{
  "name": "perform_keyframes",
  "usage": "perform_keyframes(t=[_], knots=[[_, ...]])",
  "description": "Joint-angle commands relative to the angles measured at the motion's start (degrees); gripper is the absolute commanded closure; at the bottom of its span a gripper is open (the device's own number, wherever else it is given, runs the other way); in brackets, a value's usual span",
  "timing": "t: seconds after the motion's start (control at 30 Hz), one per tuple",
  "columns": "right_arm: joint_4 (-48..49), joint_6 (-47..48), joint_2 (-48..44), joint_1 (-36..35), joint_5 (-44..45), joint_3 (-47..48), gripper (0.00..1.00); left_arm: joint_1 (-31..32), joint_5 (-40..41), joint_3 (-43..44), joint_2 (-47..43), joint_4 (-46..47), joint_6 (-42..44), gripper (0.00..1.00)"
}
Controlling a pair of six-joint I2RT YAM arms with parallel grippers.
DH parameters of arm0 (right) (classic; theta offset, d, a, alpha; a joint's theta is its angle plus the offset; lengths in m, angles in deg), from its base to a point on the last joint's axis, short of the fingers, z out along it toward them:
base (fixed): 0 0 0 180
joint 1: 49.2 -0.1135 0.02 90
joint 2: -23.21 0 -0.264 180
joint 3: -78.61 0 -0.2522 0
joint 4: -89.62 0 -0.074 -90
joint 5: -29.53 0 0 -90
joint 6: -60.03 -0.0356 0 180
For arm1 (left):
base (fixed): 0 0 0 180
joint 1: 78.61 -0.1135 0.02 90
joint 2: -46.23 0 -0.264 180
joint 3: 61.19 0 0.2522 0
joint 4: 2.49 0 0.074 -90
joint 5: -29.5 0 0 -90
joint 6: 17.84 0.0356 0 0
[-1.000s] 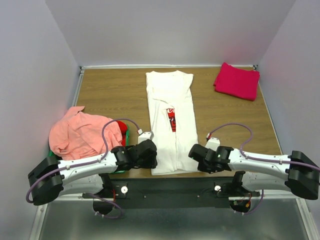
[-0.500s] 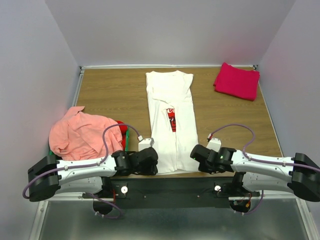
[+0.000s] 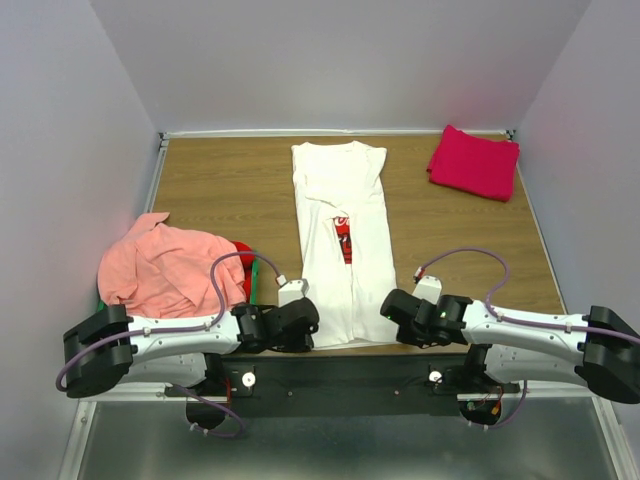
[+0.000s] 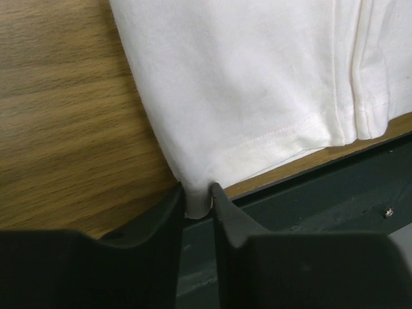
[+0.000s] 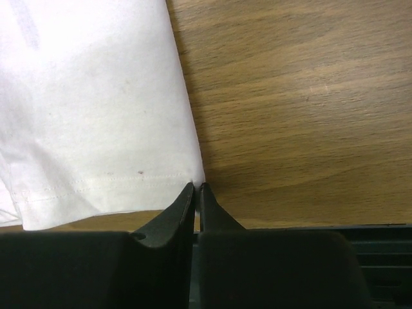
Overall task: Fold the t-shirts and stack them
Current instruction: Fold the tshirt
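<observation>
The white t-shirt lies folded into a long strip down the middle of the table, its red print showing in the fold. My left gripper is at its near left hem corner. In the left wrist view the jaws are shut on a tuck of that white cloth. My right gripper is at the near right hem corner, its jaws shut on the edge of the white cloth. A folded magenta-red t-shirt rests at the far right.
A crumpled salmon-pink t-shirt is heaped at the left over a green bin, with a red t-shirt beside it. The table's near edge and a dark rail run just under both grippers. Walls close in three sides.
My left gripper has slid down to the near table edge and closed on the shirt's left hem corner. The right gripper has barely moved.
</observation>
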Motion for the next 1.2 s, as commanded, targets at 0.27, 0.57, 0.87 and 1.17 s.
perform_keyframes(t=[0.27, 0.57, 0.87, 1.17], knots=[[1.2, 0.4, 1.1, 0.0, -0.6, -0.3, 1.00, 3.8, 0.3, 0.5, 1.0, 1.3, -4.0, 0.97], [1.2, 1.2, -0.9, 0.0, -0.7, 0.6, 1.00, 5.3, 4.7, 1.6, -0.1, 2.6, -6.6, 1.00], [-0.4, 1.9, -5.5, 0.0, 2.5, 4.3, 0.99, 5.2, 13.9, 5.5, -0.8, 3.1, -7.4, 1.00], [0.2, 7.1, 2.1, 0.0, 12.8, 13.3, 1.00, 1.8, 17.2, 5.6, 1.1, 7.6, -3.1, 1.00]])
